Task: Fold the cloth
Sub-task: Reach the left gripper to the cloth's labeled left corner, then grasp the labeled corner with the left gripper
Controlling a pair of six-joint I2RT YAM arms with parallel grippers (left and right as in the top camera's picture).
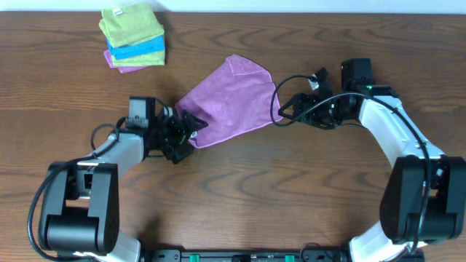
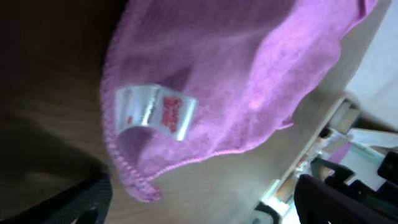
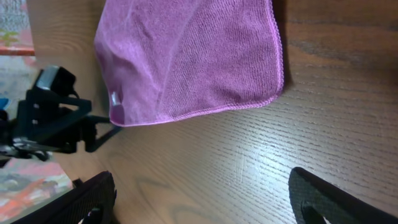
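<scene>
Dark wood-grain counter, viewed from overhead and from both wrists.

1. Left fingers: two dark tips at the lower corners of the left wrist view. They are spread wide apart with nothing clamped between them. A corner of the cloth sits just ahead of the gap. Whether it touches either tip cannot be told.

2. Right fingers: tips likewise wide apart over bare counter, gripping nothing. The cloth's stitched edge lies ahead of them, apart from both tips. From overhead these fingers sit just beside the cloth's right-hand corner.

3. Cloth: purple microfibre with a stitched hem, lying near the middle of the counter between the two arms. It is set at a slant, one corner toward each set of fingers. The end nearer the left fingers is rumpled; the rest lies fairly flat.

4. Label: a small silvery tag with red print, sewn at the hem near the corner beside the left fingers.

5. Stack of folded cloths: green, blue and pink layers at the far left of the counter, well apart from the purple cloth and both arms.
</scene>
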